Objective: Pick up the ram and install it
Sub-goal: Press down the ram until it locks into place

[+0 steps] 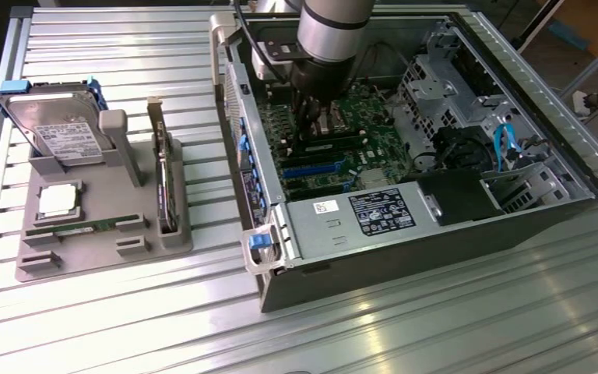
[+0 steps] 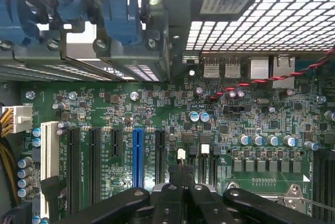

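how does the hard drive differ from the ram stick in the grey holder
The hard drive stands upright at the far end of the grey holder, while the ram stick lies low on its long edge in a slot near the front. The hard drive is a broad silver box with a white label and blue side rails; the ram stick is a thin, narrow green strip. Both sit in the holder, away from the gripper inside the computer case.

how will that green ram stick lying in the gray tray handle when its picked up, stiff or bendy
The ram looks like a thin, flat board, so probably stiff but fragile. It is narrow, likely light. It sits low in the tray slot, so gripping its edges may be fiddly.
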`<state>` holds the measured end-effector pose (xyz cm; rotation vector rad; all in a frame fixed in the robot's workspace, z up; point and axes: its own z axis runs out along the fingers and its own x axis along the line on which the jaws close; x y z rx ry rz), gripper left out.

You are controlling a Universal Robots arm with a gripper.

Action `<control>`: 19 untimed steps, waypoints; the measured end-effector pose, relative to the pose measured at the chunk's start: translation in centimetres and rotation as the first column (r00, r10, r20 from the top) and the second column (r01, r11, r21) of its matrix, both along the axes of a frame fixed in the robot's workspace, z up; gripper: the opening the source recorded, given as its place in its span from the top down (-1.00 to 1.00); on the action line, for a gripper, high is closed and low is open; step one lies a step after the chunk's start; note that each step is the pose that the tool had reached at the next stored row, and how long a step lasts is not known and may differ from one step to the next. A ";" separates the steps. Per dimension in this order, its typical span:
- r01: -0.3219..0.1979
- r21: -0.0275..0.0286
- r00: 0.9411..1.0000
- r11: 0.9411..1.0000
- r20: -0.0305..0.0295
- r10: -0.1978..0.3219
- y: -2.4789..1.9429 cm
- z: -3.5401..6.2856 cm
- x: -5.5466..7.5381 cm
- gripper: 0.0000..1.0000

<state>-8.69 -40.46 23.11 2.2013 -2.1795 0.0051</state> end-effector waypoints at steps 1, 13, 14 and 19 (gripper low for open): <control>0.000 0.001 1.000 1.000 0.000 0.000 0.01 0.10 0.0 0.79; 0.000 -0.002 1.000 1.000 -0.001 0.000 -0.01 1.90 0.0 0.79; 0.000 -0.002 1.000 1.000 0.000 0.000 -0.01 2.08 0.0 0.79; 0.000 -0.002 1.000 1.000 0.000 0.000 -0.01 3.07 0.0 0.79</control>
